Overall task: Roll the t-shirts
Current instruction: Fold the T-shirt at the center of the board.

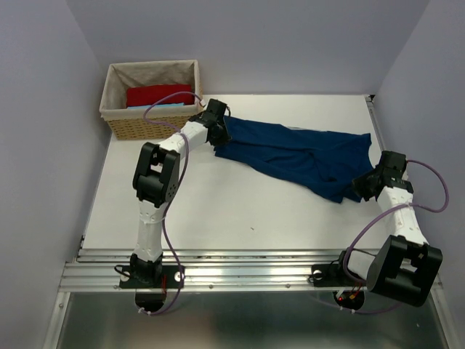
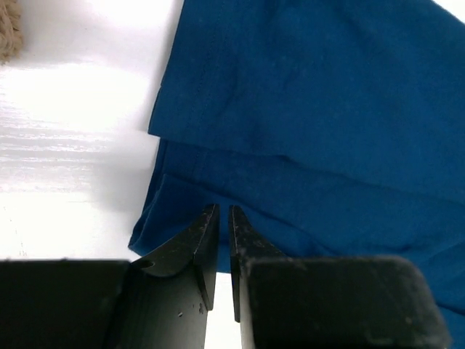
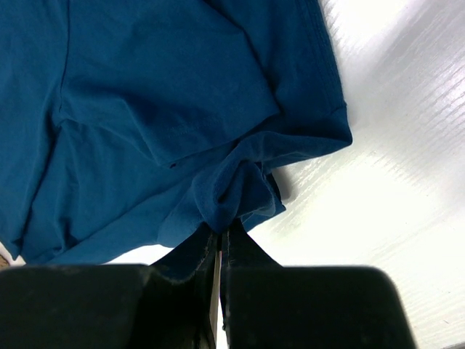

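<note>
The dark navy t-shirt (image 1: 298, 156) lies stretched slantwise across the white table, from near the basket to the right side. My left gripper (image 1: 218, 129) is at its far-left end. In the left wrist view the jaws (image 2: 224, 212) are nearly closed above the shirt's hem (image 2: 305, 131), which lies on the table. My right gripper (image 1: 365, 185) is at the shirt's near-right end. In the right wrist view it (image 3: 220, 234) is shut on a bunched fold of the navy fabric (image 3: 145, 123).
A wicker basket (image 1: 149, 127) with a cloth lining stands at the far-left corner, close behind the left gripper. It holds a red folded cloth (image 1: 156, 94) and a light blue one (image 1: 171, 106). Its corner shows in the left wrist view (image 2: 9, 29). Walls close in both sides.
</note>
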Controlling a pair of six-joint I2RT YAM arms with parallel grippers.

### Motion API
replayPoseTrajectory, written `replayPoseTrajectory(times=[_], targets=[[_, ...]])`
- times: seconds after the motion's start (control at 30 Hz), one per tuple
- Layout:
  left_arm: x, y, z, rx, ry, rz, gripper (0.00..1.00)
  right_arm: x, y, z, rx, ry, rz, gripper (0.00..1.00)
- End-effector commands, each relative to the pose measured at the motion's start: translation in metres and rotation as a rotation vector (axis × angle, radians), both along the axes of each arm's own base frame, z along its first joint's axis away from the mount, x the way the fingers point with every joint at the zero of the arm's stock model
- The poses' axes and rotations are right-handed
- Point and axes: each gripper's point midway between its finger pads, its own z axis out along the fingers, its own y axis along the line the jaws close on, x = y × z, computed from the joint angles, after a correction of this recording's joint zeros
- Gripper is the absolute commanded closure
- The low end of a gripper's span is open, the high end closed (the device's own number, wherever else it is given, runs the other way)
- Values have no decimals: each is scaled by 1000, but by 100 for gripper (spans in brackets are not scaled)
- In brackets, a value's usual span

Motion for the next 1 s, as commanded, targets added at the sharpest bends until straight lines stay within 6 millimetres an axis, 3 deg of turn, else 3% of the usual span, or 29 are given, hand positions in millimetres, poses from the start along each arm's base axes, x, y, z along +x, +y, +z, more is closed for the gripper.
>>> replayPoseTrajectory(times=[0.0,0.13,0.23,0.3,0.4,0.47,0.53,0.83,0.97], targets=[[0,-5,46,-7,-115,-12,78,5,-5,10,-27,-49,-4,99],[-13,4,71,15,-169,14,68,3,-3,8,-20,-47,-1,99],[-27,6,57,17,-131,7,48,2,-3,5,-15,-39,-2,99],[-35,7,45,5,-98,10,43,2,-2,4,-13,-41,0,99],[-47,2,34,-26,-80,0,43,2,-1,4,-10,-42,3,99],[-51,0,31,-49,-80,12,49,3,-1,5,-11,-45,5,99],[-50,-2,27,-59,-76,15,55,3,-1,6,-10,-46,6,99],[-34,-7,17,-42,-70,22,56,3,-1,7,-10,-47,11,99],[-31,-8,10,-29,-57,20,63,1,0,5,-9,-43,12,99]])
